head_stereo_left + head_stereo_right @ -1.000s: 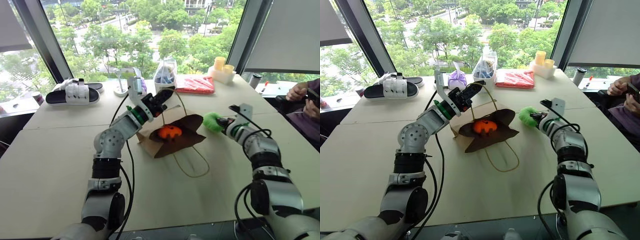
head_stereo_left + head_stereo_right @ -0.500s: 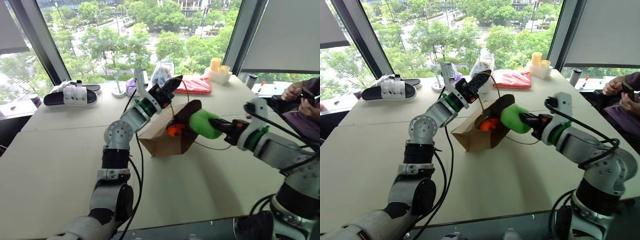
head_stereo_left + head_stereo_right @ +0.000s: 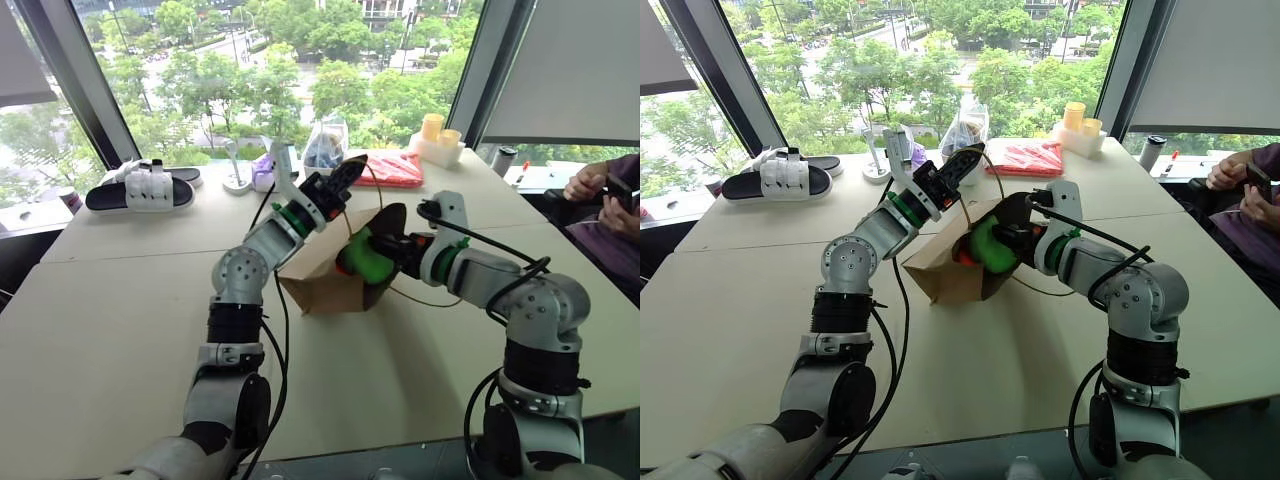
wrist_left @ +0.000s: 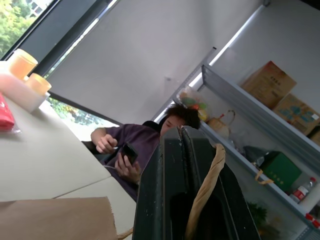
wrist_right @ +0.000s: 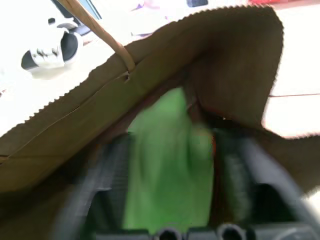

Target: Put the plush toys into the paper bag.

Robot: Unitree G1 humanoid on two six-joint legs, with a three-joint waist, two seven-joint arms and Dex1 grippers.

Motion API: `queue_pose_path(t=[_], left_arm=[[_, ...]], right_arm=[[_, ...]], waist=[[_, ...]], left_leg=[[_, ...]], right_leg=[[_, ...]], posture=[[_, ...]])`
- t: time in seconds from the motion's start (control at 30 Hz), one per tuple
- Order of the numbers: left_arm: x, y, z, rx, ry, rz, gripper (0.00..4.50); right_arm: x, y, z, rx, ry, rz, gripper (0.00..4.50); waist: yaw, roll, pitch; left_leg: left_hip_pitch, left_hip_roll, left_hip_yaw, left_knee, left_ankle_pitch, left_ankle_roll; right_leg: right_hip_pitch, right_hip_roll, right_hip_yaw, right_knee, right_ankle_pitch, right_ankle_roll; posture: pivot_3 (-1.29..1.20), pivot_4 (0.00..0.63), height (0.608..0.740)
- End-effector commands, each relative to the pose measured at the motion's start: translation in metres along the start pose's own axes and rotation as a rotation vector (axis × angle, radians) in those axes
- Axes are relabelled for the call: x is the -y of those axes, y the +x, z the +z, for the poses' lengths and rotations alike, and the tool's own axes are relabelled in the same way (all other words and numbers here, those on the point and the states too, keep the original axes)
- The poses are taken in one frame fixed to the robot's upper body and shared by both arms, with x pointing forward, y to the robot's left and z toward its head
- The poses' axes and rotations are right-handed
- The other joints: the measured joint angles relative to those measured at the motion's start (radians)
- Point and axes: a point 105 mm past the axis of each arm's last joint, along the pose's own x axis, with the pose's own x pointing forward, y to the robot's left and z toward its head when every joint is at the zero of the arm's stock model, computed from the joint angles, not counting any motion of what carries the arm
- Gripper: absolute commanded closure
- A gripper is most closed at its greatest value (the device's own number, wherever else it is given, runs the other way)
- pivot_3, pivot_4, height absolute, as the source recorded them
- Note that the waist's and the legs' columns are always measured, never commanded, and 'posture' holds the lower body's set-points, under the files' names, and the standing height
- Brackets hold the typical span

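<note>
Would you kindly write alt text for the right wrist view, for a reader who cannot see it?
A light green plush toy sits between the right gripper jaws at the open mouth of a brown paper bag, whose tan cord handle rises above.

The orange plush toy (image 3: 962, 256) shows as a small sliver inside the paper bag (image 3: 940, 278); the green plush toy (image 3: 989, 247) in the bag's mouth covers the rest of it, and its face marks cannot be seen. The right claw (image 3: 392, 250) is partly masked by the green toy and the bag's dark flap, so whether its fingers still touch the toy cannot be told. In the right wrist view the green toy (image 5: 167, 165) and the fingers (image 5: 235, 175) beside it are smeared by blur. The person (image 3: 612, 205) at the tabletop's (image 3: 100, 320) far right corner is cut off by the picture's edge. The contents of the clear plastic bag (image 3: 328, 150) are too small to make out.
</note>
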Motion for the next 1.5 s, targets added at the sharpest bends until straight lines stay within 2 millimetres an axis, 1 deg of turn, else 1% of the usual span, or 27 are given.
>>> queue_pose_path(t=[0.03, 0.1, 0.2, 0.3, 0.33, 0.43, 0.47, 0.53, 0.57, 0.63, 0.67, 0.7, 0.8, 0.93, 1.0, 1.03, 1.07, 1.17, 1.2, 1.23, 1.27, 1.3, 1.37, 1.43, 1.47, 1.5], left_arm=[[0.007, -0.001, 0.014, 0.051, 0.019, -0.024, 4.50], [0.004, -0.001, 0.015, 0.050, 0.028, -0.017, 4.50], [0.001, -0.001, 0.018, 0.051, 0.038, -0.012, 4.50], [-0.003, -0.001, 0.022, 0.054, 0.043, -0.007, 4.50], [-0.004, -0.001, 0.023, 0.054, 0.044, -0.006, 4.50], [-0.006, -0.001, 0.024, 0.048, 0.045, -0.006, 4.50], [-0.007, 0.000, 0.023, 0.045, 0.045, -0.009, 4.50], [-0.007, 0.000, 0.023, 0.042, 0.044, -0.011, 4.50], [-0.007, 0.001, 0.023, 0.041, 0.044, -0.013, 4.50], [-0.007, 0.001, 0.024, 0.046, 0.042, -0.014, 4.50], [-0.007, 0.000, 0.024, 0.048, 0.041, -0.014, 4.50], [-0.007, 0.000, 0.024, 0.050, 0.041, -0.013, 4.50], [-0.007, 0.000, 0.024, 0.051, 0.041, -0.012, 4.50], [-0.009, -0.002, 0.022, 0.049, 0.044, -0.007, 4.50], [-0.009, -0.002, 0.023, 0.049, 0.046, -0.007, 4.50], [-0.008, -0.003, 0.023, 0.048, 0.047, -0.007, 4.50], [-0.009, -0.003, 0.023, 0.048, 0.048, -0.006, 4.50], [-0.009, -0.003, 0.023, 0.046, 0.051, -0.004, 4.50], [-0.009, -0.003, 0.023, 0.045, 0.053, -0.004, 4.50], [-0.008, -0.003, 0.024, 0.043, 0.054, -0.004, 4.50], [-0.008, -0.004, 0.024, 0.039, 0.060, -0.004, 4.50], [-0.008, -0.004, 0.024, 0.036, 0.065, -0.004, 4.50], [-0.008, -0.007, 0.024, -0.003, 0.116, 0.011, 4.50], [-0.011, -0.010, 0.025, -0.059, 0.192, 0.046, 4.50], [-0.010, -0.011, 0.029, -0.065, 0.196, 0.054, 4.50], [-0.009, -0.012, 0.032, -0.065, 0.193, 0.056, 4.50]], right_arm=[[-0.010, -0.011, 0.017, 0.051, -0.141, 0.025, 0.04], [-0.014, -0.022, 0.021, 0.061, -0.169, 0.065, 0.04], [-0.007, -0.047, 0.031, 0.111, -0.159, 0.079, 0.04], [0.025, -0.076, 0.035, 0.169, -0.114, -0.027, 0.04], [0.036, -0.084, 0.033, 0.170, -0.098, -0.072, 0.04], [0.071, -0.108, 0.008, 0.121, -0.060, -0.225, 0.04], [0.077, -0.112, 0.004, 0.144, -0.041, -0.248, 0.04], [0.087, -0.117, -0.005, 0.189, 0.041, -0.278, 0.04], [0.091, -0.118, -0.015, 0.172, 0.051, -0.297, 0.04], [0.097, -0.121, -0.038, 0.161, 0.158, -0.309, 0.04], [0.097, -0.121, -0.046, 0.175, 0.211, -0.298, 0.04], [0.095, -0.122, -0.051, 0.201, 0.265, -0.281, 0.04], [0.090, -0.120, -0.057, 0.274, 0.383, -0.242, 0.04], [0.072, -0.110, -0.071, 0.272, 0.486, -0.160, 0.04], [0.069, -0.106, -0.072, 0.277, 0.510, -0.153, 0.55], [0.068, -0.106, -0.072, 0.284, 0.520, -0.148, 0.92], [0.066, -0.106, -0.069, 0.295, 0.527, -0.137, 1.40], [0.064, -0.109, -0.064, 0.317, 0.539, -0.118, 3.03], [0.061, -0.110, -0.060, 0.326, 0.536, -0.100, 3.65], [0.059, -0.110, -0.057, 0.332, 0.533, -0.087, 4.14], [0.057, -0.111, -0.053, 0.343, 0.535, -0.072, 4.43], [0.055, -0.112, -0.051, 0.349, 0.537, -0.062, 4.43], [0.038, -0.115, -0.039, 0.360, 0.484, 0.035, 4.43], [0.018, -0.121, -0.017, 0.413, 0.441, 0.154, 4.43], [0.010, -0.125, -0.003, 0.458, 0.437, 0.211, 4.43], [0.006, -0.128, 0.006, 0.485, 0.439, 0.245, 4.43]], waist=[[0.001, 0.000, 0.000], [0.001, 0.000, 0.000], [0.003, 0.000, 0.000], [0.008, 0.000, 0.000], [0.010, 0.000, 0.000], [0.019, -0.001, 0.000], [0.022, -0.001, 0.000], [0.020, 0.000, 0.000], [0.018, 0.000, 0.000], [0.019, -0.001, 0.000], [0.020, 0.000, 0.000], [0.020, 0.000, 0.000], [0.018, 0.000, 0.000], [0.018, 0.000, 0.000], [0.018, 0.000, 0.000], [0.018, 0.000, 0.000], [0.018, 0.000, 0.000], [0.019, 0.000, 0.000], [0.019, 0.000, 0.000], [0.019, 0.000, 0.000], [0.019, 0.000, 0.000], [0.019, 0.000, 0.000], [0.018, 0.000, 0.000], [0.013, 0.000, 0.000], [0.010, 0.000, 0.000], [0.005, 0.000, 0.000]], left_leg=[[0.000, 0.000, 0.000, 0.000, 0.000, 0.000], [0.000, 0.000, 0.000, 0.000, 0.000, 0.000], [0.000, 0.000, 0.000, 0.000, 0.000, 0.000], [0.000, 0.000, 0.000, 0.000, 0.000, 0.000], [0.000, 0.000, -0.001, 0.000, 0.000, 0.000], [0.000, 0.000, 0.000, 0.000, 0.000, 0.001], [0.000, 0.000, 0.000, 0.000, 0.000, 0.001], [0.000, 0.000, 0.001, 0.000, 0.000, 0.001], [0.000, 0.000, 0.002, 0.000, 0.000, 0.001], [0.001, 0.000, 0.002, 0.001, 0.000, 0.001], [0.001, 0.001, 0.001, 0.001, 0.000, 0.001], [0.001, 0.001, 0.001, 0.001, 0.000, 0.001], [0.001, 0.001, 0.001, 0.001, 0.000, 0.001], [0.001, 0.001, 0.001, 0.001, 0.000, 0.000], [0.001, 0.001, 0.001, 0.000, 0.000, 0.000], [0.001, 0.001, 0.001, 0.001, 0.000, 0.000], [0.001, 0.001, 0.001, 0.001, 0.000, 0.000], [0.001, 0.001, 0.001, 0.001, 0.000, 0.000], [0.001, 0.001, 0.001, 0.001, 0.000, 0.000], [0.001, 0.001, 0.001, 0.001, 0.000, 0.000], [0.001, 0.001, 0.001, 0.001, 0.000, 0.000], [0.001, 0.001, 0.001, 0.001, 0.000, 0.000], [0.001, 0.001, 0.001, 0.001, 0.000, 0.001], [0.001, 0.001, 0.001, 0.000, 0.000, 0.001], [0.001, 0.001, 0.001, 0.000, 0.000, 0.001], [0.001, 0.001, 0.001, 0.000, 0.000, 0.001]], right_leg=[[0.000, 0.000, 0.000, 0.000, 0.000, 0.000], [0.000, 0.000, 0.000, 0.000, 0.000, 0.000], [0.000, 0.000, 0.000, -0.001, 0.000, 0.000], [0.001, 0.000, 0.000, -0.001, 0.000, 0.000], [0.002, 0.000, -0.001, -0.002, 0.000, 0.000], [0.002, 0.000, 0.000, -0.002, 0.000, 0.000], [0.002, 0.000, -0.001, -0.002, 0.000, 0.000], [0.001, 0.000, 0.000, -0.002, 0.000, 0.000], [0.002, 0.000, 0.000, -0.001, 0.000, 0.000], [0.002, 0.000, 0.000, -0.001, 0.000, 0.000], [0.002, 0.001, 0.000, -0.001, 0.000, 0.000], [0.002, 0.000, 0.000, -0.001, 0.000, 0.000], [0.002, 0.000, 0.000, -0.001, 0.000, 0.000], [0.002, 0.001, 0.000, 0.000, 0.000, 0.000], [0.002, 0.000, 0.000, 0.000, 0.000, 0.000], [0.002, 0.000, 0.000, 0.000, 0.000, 0.000], [0.002, 0.000, 0.000, -0.001, 0.000, 0.000], [0.002, 0.000, 0.000, 0.000, 0.000, 0.000], [0.002, 0.000, 0.000, 0.000, 0.000, 0.000], [0.002, 0.000, 0.000, -0.001, 0.000, 0.000], [0.002, 0.000, 0.000, -0.001, 0.000, 0.000], [0.002, 0.000, 0.000, -0.001, 0.000, 0.000], [0.002, 0.000, 0.000, 0.000, 0.000, 0.000], [0.002, 0.000, 0.000, 0.000, 0.000, 0.000], [0.002, 0.001, 0.000, 0.000, 0.000, 0.000], [0.002, 0.001, 0.000, 0.000, 0.000, 0.000]], posture=[[0.00, 0.150, 0.740], [0.00, 0.150, 0.740], [0.00, 0.150, 0.740], [0.00, 0.150, 0.740], [0.00, 0.150, 0.740], [0.00, 0.150, 0.740], [0.00, 0.150, 0.740], [0.00, 0.150, 0.740], [0.00, 0.150, 0.740], [0.00, 0.150, 0.740], [0.00, 0.150, 0.740], [0.00, 0.150, 0.740], [0.00, 0.150, 0.740], [0.00, 0.150, 0.740], [0.00, 0.150, 0.740], [0.00, 0.150, 0.740], [0.00, 0.150, 0.740], [0.00, 0.150, 0.740], [0.00, 0.150, 0.740], [0.00, 0.150, 0.740], [0.00, 0.150, 0.740], [0.00, 0.150, 0.740], [0.00, 0.150, 0.740], [0.00, 0.150, 0.740], [0.00, 0.150, 0.740], [0.00, 0.150, 0.740]])
